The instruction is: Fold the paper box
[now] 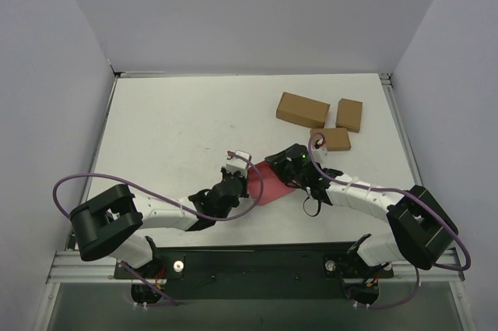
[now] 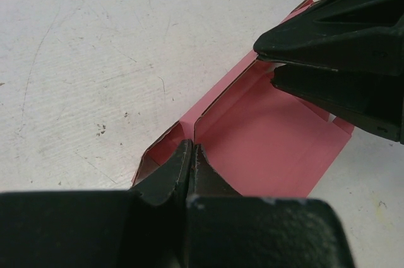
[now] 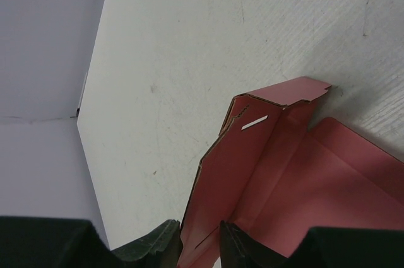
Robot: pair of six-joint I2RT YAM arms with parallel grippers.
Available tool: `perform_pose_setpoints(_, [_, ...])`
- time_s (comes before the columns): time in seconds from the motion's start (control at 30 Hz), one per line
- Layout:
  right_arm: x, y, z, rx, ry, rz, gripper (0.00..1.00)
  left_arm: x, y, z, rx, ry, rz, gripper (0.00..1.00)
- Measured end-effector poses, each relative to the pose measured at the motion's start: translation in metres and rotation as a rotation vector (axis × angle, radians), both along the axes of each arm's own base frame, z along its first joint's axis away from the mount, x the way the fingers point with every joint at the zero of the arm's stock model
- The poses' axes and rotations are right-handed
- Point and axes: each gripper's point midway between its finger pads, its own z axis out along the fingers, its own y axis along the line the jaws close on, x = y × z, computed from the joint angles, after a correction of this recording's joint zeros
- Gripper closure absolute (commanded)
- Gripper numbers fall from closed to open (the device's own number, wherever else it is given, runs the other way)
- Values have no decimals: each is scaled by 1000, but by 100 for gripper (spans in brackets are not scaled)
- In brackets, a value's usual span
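Note:
The paper box (image 1: 268,184) is a pink-red card sheet lying partly folded on the white table between my two grippers. In the left wrist view the paper box (image 2: 265,142) shows a flat floor and a raised side wall. My left gripper (image 2: 191,149) is shut, its tips pinching the near end of that wall, and it reaches in from the left (image 1: 236,169). My right gripper (image 3: 199,246) is open, with a finger on each side of the paper box's (image 3: 315,180) raised wall. It comes in from the right (image 1: 289,171).
Three brown cardboard boxes (image 1: 303,109) (image 1: 349,114) (image 1: 330,139) lie at the back right of the table (image 1: 179,136), the nearest one just behind my right gripper. Pale walls close the table in on the left, back and right.

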Motion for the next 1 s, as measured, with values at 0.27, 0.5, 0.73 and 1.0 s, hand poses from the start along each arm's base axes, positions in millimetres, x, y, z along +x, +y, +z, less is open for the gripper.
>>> perform_pose_setpoints(0.27, [-1, 1, 0, 0, -1, 11, 64, 0, -1, 0, 4, 3, 0, 100])
perform_pose_setpoints(0.5, [1, 3, 4, 13, -14, 12, 62, 0, -1, 0, 2, 5, 1, 100])
perform_pose_setpoints(0.73, [6, 3, 9, 37, -27, 5, 67, 0, -2, 2, -4, 5, -3, 100])
perform_pose_setpoints(1.0, [5, 3, 5, 42, -17, 3, 93, 1, -4, 2, -2, 7, -5, 100])
